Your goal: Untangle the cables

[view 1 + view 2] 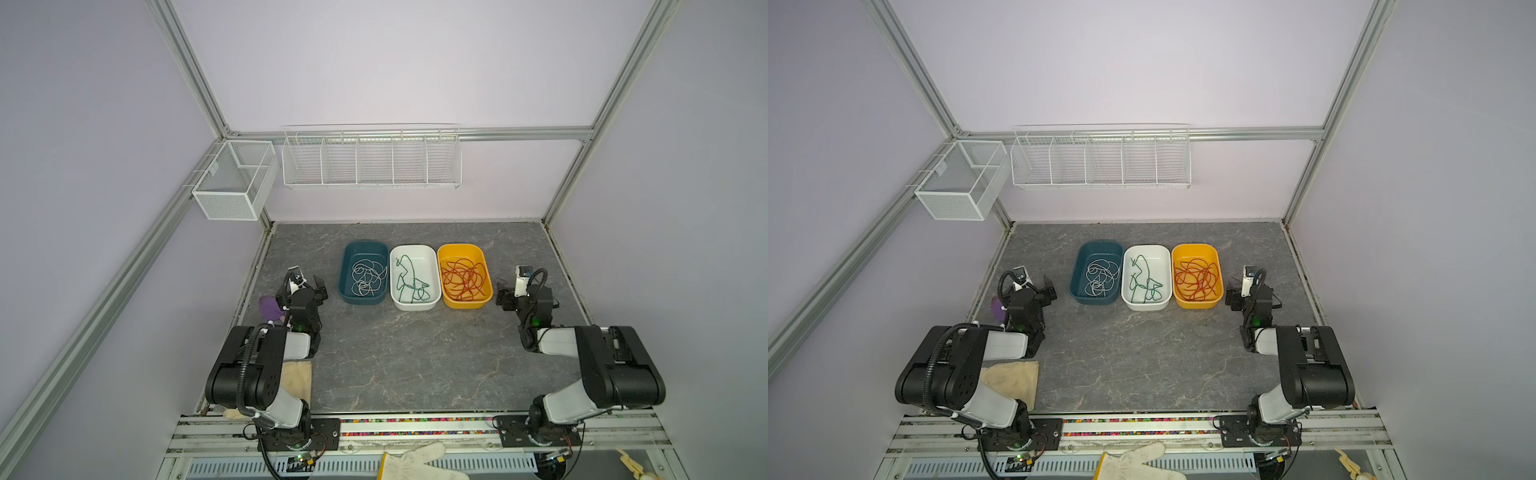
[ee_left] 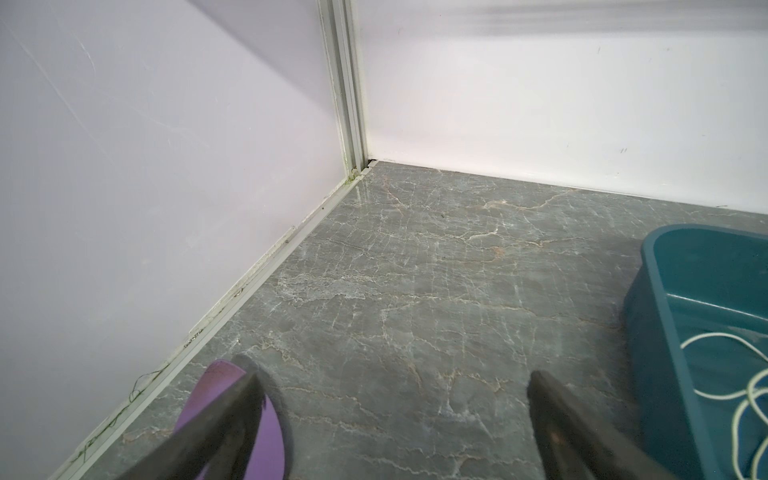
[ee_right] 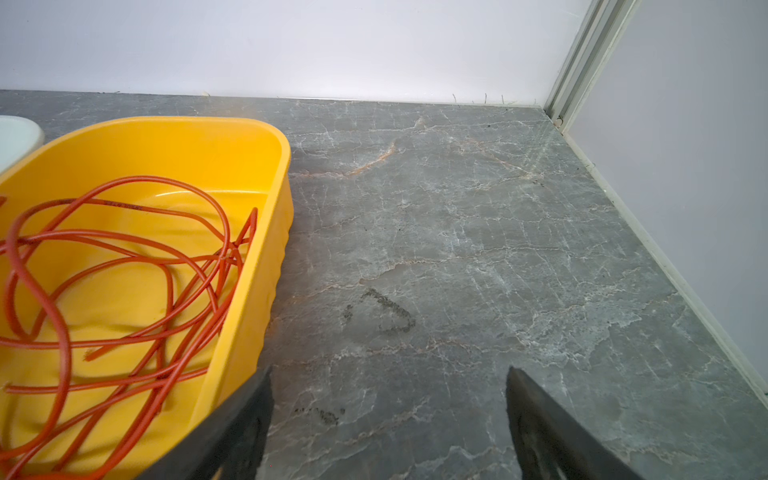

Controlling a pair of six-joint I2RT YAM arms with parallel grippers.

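The grey, marble-veined tabletop (image 1: 415, 365) is smooth and slightly glossy, and pale metal rails edge it against lilac walls. A white, round-cornered plastic bin (image 1: 414, 306) stands toward the back, with a broad bare stretch of tabletop in front of it. A teal plastic bin (image 1: 360, 300) sits just beside the white bin on its left and a yellow plastic bin (image 1: 467, 304) just beside it on its right.

The left gripper (image 2: 392, 376) is to the left of the teal bin. The right gripper (image 3: 388, 374) is to the right of the yellow bin. Both have their dark fingers spread wide over bare tabletop and hold nothing.

The cables are thin and loosely curled:
- **White cable** (image 1: 365, 278): in the teal bin.
- **Dark green cable** (image 1: 409, 282): in the white bin.
- **Red-orange cable** (image 1: 463, 280): in the yellow bin.

A flat, rounded purple piece (image 2: 270, 434) lies by a left finger.
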